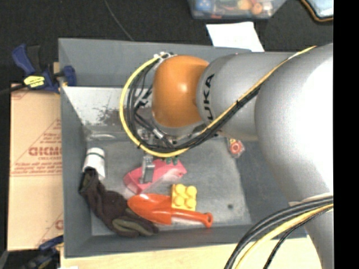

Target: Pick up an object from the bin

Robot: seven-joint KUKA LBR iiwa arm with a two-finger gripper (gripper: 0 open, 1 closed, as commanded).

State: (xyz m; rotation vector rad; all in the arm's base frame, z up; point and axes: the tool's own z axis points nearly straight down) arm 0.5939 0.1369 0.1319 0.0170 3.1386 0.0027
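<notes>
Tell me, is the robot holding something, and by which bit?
Cannot tell for sure. The end effector sits on the left end of the pink thing, but any grip is hidden.

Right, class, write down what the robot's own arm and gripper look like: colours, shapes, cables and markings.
The arm is made of thick, rounded silver-grey links, with black letters "UKA" readable on one. A glossy orange dome-shaped cover caps the wrist. A yellow cable loops round it and runs along the arm, beside black cables. The gripper is narrow grey metal.
</notes>
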